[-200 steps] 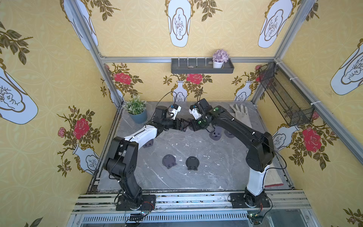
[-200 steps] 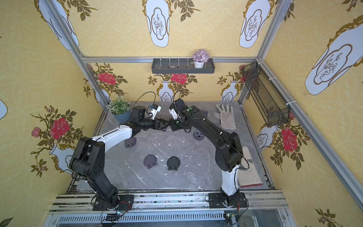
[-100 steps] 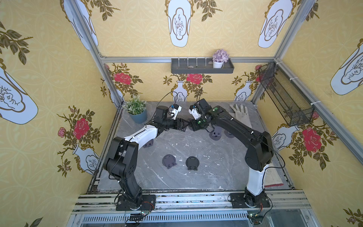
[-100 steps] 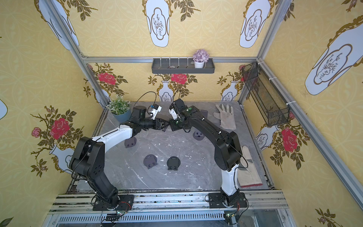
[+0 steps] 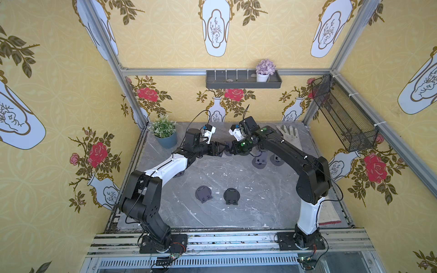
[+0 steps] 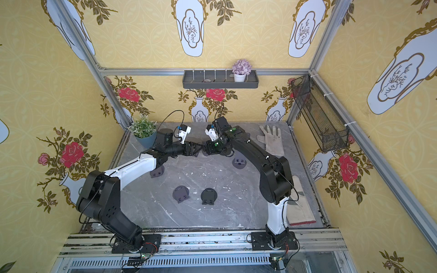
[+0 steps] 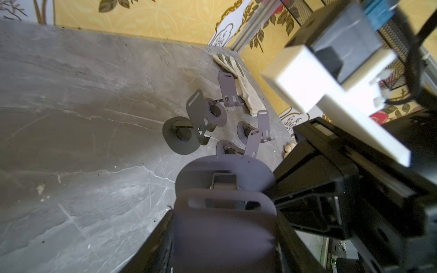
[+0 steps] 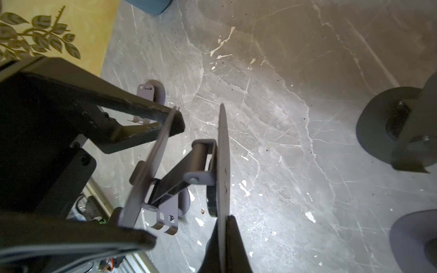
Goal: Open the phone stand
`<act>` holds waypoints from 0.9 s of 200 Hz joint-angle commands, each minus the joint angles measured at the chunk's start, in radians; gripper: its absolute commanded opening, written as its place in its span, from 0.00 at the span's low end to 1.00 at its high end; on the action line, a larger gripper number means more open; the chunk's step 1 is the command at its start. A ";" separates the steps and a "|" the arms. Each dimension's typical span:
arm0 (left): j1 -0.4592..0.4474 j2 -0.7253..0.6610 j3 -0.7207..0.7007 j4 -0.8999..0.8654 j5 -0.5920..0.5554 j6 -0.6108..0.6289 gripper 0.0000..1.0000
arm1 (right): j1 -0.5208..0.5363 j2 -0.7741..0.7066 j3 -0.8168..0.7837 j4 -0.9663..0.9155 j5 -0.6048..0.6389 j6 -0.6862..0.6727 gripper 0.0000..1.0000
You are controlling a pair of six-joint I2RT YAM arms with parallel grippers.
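The phone stand (image 5: 226, 148) is a grey metal piece held off the table at the back middle, between both arms. My right gripper (image 8: 224, 227) is shut on the rim of the stand's round base (image 8: 223, 153), which shows edge-on. My left gripper (image 7: 223, 241) is shut across the width of the stand's slotted plate (image 7: 224, 224), one finger (image 8: 146, 113) on each side edge. Plate and base stand apart at an angle, joined by the hinge arm (image 8: 179, 175). In both top views the two grippers meet tip to tip, left gripper (image 6: 197, 149) and right gripper (image 6: 205, 150).
Several opened stands (image 5: 260, 162) sit at the back right by a glove (image 5: 289, 136). Two folded stands (image 5: 203, 193) (image 5: 231, 195) lie at the front middle, another (image 6: 157, 172) under the left forearm. A potted plant (image 5: 165, 133) stands back left; a second glove (image 6: 300, 205) lies front right.
The left gripper's jaws have narrowed onto the plate of the stand. Both arms have stayed almost in place, and the right gripper has kept its grip.
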 commanded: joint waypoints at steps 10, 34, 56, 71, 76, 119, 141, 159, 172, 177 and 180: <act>0.007 -0.057 -0.036 0.092 -0.079 -0.015 0.20 | -0.050 0.033 -0.002 -0.102 0.147 0.082 0.00; 0.007 -0.087 -0.050 0.103 -0.102 -0.012 0.19 | -0.065 0.049 -0.003 -0.116 0.139 0.099 0.00; 0.007 -0.109 -0.051 0.101 -0.113 -0.006 0.19 | -0.079 0.060 -0.001 -0.123 0.131 0.114 0.00; 0.007 -0.125 -0.052 0.098 -0.124 -0.001 0.19 | -0.089 0.066 0.003 -0.124 0.125 0.123 0.00; 0.007 -0.130 -0.053 0.096 -0.126 0.000 0.19 | -0.093 0.069 0.003 -0.126 0.124 0.125 0.00; 0.006 -0.152 -0.043 0.066 -0.127 0.023 0.19 | -0.123 0.085 0.008 -0.133 0.110 0.137 0.00; 0.008 -0.163 -0.040 0.052 -0.133 0.034 0.19 | -0.140 0.097 0.013 -0.134 0.103 0.143 0.00; 0.008 -0.171 -0.044 0.044 -0.135 0.039 0.19 | -0.151 0.105 0.022 -0.136 0.101 0.148 0.00; 0.008 -0.180 -0.046 0.040 -0.136 0.041 0.19 | -0.156 0.110 0.029 -0.138 0.099 0.150 0.00; 0.008 -0.184 -0.048 0.038 -0.137 0.042 0.19 | -0.158 0.113 0.032 -0.140 0.100 0.149 0.00; 0.008 -0.185 -0.049 0.037 -0.138 0.044 0.19 | -0.161 0.114 0.035 -0.141 0.100 0.151 0.00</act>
